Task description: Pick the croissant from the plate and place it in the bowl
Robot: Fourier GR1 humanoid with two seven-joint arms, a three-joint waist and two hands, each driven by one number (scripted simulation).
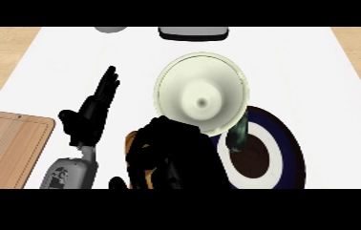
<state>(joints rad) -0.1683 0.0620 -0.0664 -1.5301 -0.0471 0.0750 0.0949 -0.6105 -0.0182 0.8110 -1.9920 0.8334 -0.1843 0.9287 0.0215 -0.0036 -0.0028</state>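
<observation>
White counter fills most of the frame, with wood showing at the upper left and upper right corners; it is the surface everything rests on.

The plate, dark blue with a white ring and a brown centre, lies at the lower right. It is where the croissant starts, so the working hand is beside it. A small dark green thing lies over the plate's upper left part, reaching its brown centre, too unclear to name.

The bowl, pale cream with a thin green rim, sits in the middle of the frame, its lower right edge overlapping the plate's upper left in this view. That keeps the target just beside the source, so I judge the carry to be short.

The right hand is at lower centre, just below the bowl, fingers curled inward round an orange-brown thing, the croissant, of which only a sliver shows at the hand's left edge (the rest is hidden by the fingers). It seems to be off the plate and not yet in the bowl; the next move would be up and over the rim.

The left hand rests at centre left, fingers straight and together, pointing up the frame, out of the way.

A wooden board lies at the left edge.
</observation>
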